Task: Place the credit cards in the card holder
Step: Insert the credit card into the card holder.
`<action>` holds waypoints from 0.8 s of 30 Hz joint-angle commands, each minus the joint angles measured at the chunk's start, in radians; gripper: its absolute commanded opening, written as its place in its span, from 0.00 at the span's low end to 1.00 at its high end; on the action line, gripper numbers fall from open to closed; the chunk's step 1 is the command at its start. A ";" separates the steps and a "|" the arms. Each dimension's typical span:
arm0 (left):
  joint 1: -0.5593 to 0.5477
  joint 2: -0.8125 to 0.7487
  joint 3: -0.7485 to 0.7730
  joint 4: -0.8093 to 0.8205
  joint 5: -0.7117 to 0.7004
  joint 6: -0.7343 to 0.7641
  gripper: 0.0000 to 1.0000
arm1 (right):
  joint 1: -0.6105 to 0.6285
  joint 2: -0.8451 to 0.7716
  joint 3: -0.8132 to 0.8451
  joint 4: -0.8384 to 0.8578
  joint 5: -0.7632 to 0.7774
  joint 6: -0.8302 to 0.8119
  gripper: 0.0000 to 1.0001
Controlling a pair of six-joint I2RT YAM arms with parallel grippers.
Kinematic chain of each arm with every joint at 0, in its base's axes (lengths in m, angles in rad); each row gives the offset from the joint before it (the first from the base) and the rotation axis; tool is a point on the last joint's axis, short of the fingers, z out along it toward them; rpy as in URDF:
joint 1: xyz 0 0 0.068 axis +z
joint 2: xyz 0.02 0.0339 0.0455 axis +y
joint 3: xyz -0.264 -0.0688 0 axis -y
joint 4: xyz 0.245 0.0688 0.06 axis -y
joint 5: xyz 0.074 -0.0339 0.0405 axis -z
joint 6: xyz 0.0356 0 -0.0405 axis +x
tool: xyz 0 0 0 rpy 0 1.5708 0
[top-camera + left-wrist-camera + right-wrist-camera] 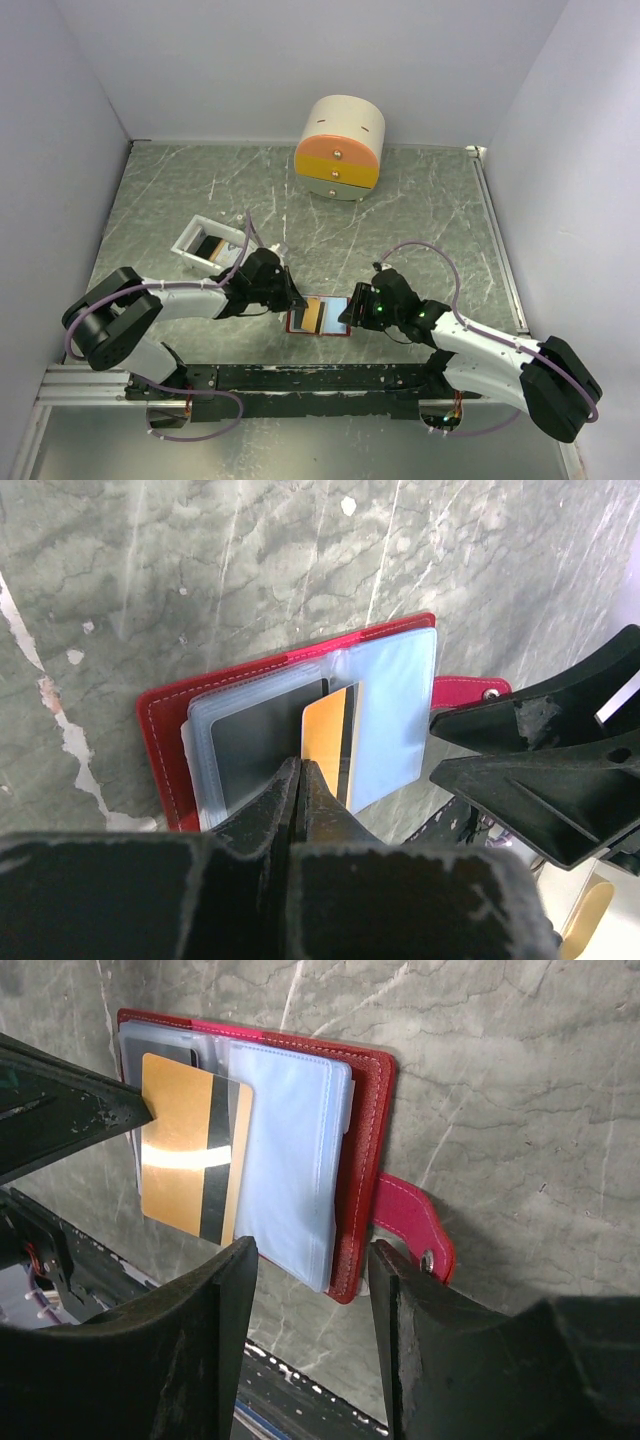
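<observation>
The card holder (318,316) lies open on the marbled table (420,210), close to the near edge, between my two arms. Farthest left, the white tray (186,238) sits apart from it, holding something dark I cannot make out. My left gripper (300,772) has its fingers pressed together on the edge of an orange-gold card (325,730). That card lies on the holder's clear sleeves, though I cannot tell whether it is inside one. Beside it a dark card (262,748) sits in a sleeve. On the right, my right gripper (312,1250) hangs over the pale-blue sleeve (290,1150), fingers spread, gripping nothing.
</observation>
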 commanded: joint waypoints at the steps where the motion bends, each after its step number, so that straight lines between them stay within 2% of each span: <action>1: -0.022 0.010 0.013 0.030 -0.064 -0.012 0.07 | 0.006 -0.001 -0.013 0.024 -0.008 0.015 0.49; 16: -0.044 -0.029 0.006 -0.021 -0.199 -0.050 0.07 | 0.005 -0.001 -0.032 0.048 -0.020 0.030 0.48; 24: -0.091 -0.007 0.019 -0.009 -0.235 -0.084 0.07 | 0.006 0.002 -0.038 0.057 -0.028 0.044 0.48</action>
